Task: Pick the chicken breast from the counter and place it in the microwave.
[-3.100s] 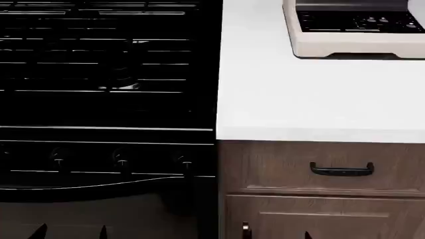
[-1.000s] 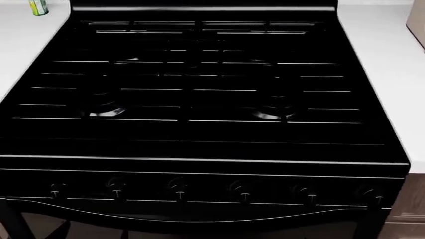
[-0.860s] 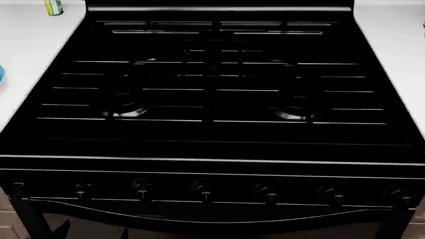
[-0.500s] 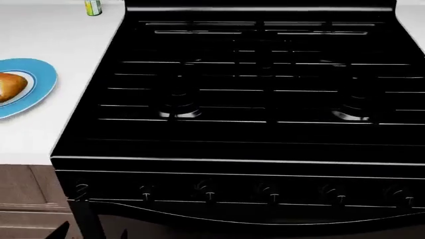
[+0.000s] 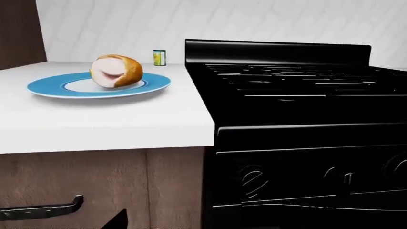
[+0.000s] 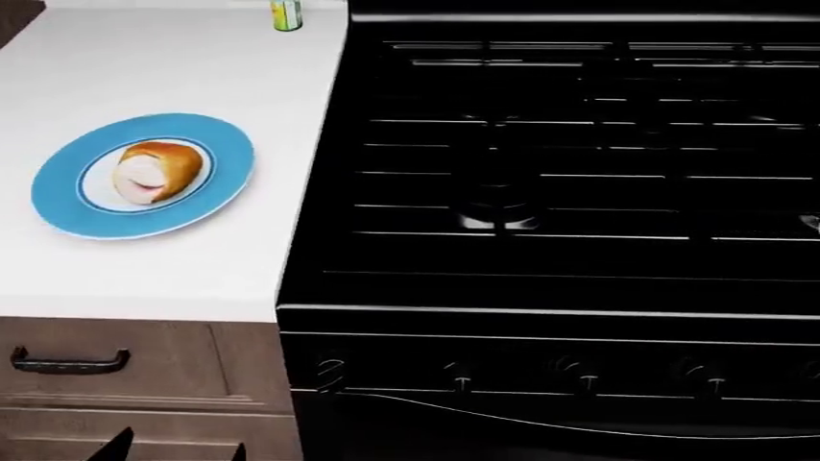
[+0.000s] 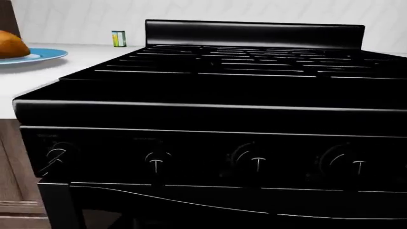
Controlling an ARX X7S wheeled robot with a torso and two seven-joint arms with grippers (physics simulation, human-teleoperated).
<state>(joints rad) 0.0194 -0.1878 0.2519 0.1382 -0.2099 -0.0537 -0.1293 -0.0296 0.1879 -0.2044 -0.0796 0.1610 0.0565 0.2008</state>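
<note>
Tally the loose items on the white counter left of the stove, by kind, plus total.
Chicken breast: 1, sitting on the plate
Blue plate: 1
Yellow-green can: 1, at the back of the counter beside the stove
Total: 3

I am seeing a blue plate with a white ring lying flat on the worktop, near the black gas stove. A small yellow-green can is standing upright at the back, just beside the stove's rear corner. Stove knobs are lining its front panel. A black drawer handle is showing on the wood-grain cabinet below.
</note>
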